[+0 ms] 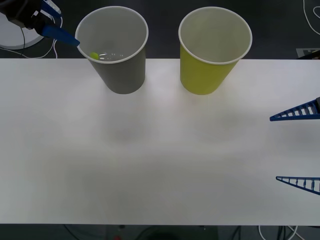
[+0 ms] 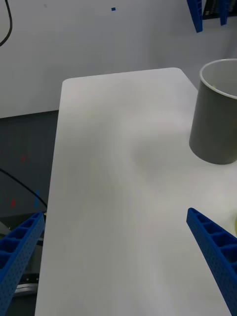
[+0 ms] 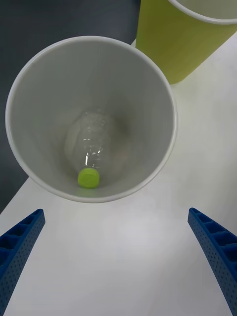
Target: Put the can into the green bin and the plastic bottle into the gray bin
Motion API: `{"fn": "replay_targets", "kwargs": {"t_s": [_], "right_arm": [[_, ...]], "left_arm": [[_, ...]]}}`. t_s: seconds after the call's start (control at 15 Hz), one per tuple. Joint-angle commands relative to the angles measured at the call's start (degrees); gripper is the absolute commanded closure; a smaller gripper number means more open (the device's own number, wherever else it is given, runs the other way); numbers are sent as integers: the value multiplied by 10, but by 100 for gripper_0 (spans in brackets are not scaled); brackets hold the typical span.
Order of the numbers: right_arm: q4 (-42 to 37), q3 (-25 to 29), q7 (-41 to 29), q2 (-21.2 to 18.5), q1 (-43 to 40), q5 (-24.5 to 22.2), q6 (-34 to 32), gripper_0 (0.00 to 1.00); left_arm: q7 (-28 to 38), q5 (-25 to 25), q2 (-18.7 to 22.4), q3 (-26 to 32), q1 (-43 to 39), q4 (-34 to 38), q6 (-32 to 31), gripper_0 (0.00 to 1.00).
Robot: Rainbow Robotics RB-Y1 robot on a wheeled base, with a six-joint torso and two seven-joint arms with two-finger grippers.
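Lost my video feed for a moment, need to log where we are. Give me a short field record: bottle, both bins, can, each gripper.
plastic bottle: lying inside the gray bin, lime-green cap toward the wall
gray bin: upright on the table, left of the green bin
green bin: upright, apart from the gray bin; what can be seen of its inside is bare
can: cannot tell where it is
left gripper: open, just left of the gray bin, holding nothing
right gripper: open, at the table's right edge, holding nothing
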State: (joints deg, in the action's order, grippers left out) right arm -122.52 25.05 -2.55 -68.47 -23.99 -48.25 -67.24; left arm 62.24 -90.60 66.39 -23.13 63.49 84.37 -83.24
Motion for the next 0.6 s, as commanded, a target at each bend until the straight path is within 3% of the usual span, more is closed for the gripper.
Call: {"fn": "replay_targets", "kwargs": {"t_s": [0.07, 0.6], "right_arm": [[0, 0, 0, 0, 0, 0, 0, 0], [0, 0, 0, 0, 0, 0, 0, 0]], "left_arm": [[9, -2, 15, 43, -50, 43, 0, 0], [30, 6, 36, 183, -219, 162, 23, 0]]}}
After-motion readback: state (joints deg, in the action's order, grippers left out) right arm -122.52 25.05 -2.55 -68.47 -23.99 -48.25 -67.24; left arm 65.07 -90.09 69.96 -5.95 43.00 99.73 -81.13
